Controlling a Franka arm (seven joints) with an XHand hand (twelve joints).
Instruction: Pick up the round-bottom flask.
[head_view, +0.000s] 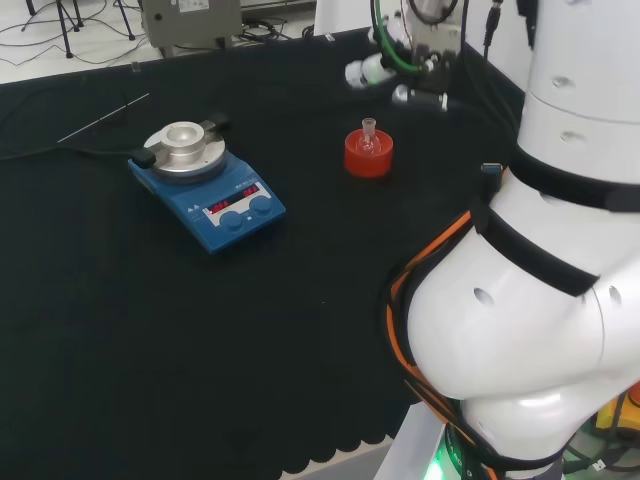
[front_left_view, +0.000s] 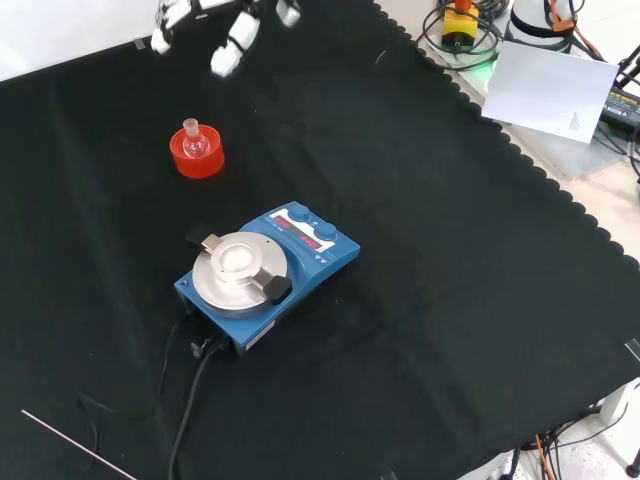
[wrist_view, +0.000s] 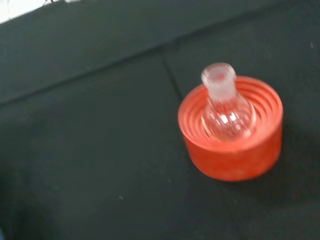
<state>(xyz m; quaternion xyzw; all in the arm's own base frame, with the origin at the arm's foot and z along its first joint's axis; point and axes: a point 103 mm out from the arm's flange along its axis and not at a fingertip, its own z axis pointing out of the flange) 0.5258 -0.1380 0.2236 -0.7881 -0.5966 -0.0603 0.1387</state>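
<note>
flask (head_view: 368, 138): small clear round-bottom, upright in the red ribbed stand (head_view: 368, 155). Neck up, looks empty. In the head view it sits right of centre on the worktop (head_view: 150, 330); in the front view, far left.
hand (front_left_view: 232, 42): in the air at the top edge of the front view, just beyond the flask, well clear of it. Fingers look spread and relaxed, holding nothing.
step: my read is approach, with no contact yet.
hotplate (front_left_view: 265, 275): blue stirrer with a round metal top, well apart from the flask. Nearer in the front view, to the left in the head view. Not in the likely approach path.
rod (head_view: 103, 117): thin, lying far left in the head view. Irrelevant.
risk 1: the neck is short and narrow. Fingers closing off-centre would likely tip the flask in the stand or knock it out onto the cloth.
risk 2: the stand is light and loose on the cloth. A low or sideways approach could shove stand and flask together.
risk 3: smooth glass and a round bulb could slide out of a pinch on the neck alone.
risk 4: fingers catching the stand rim could drag the stand up on the lift.
advice: come down from above, centred on the neck.
</note>
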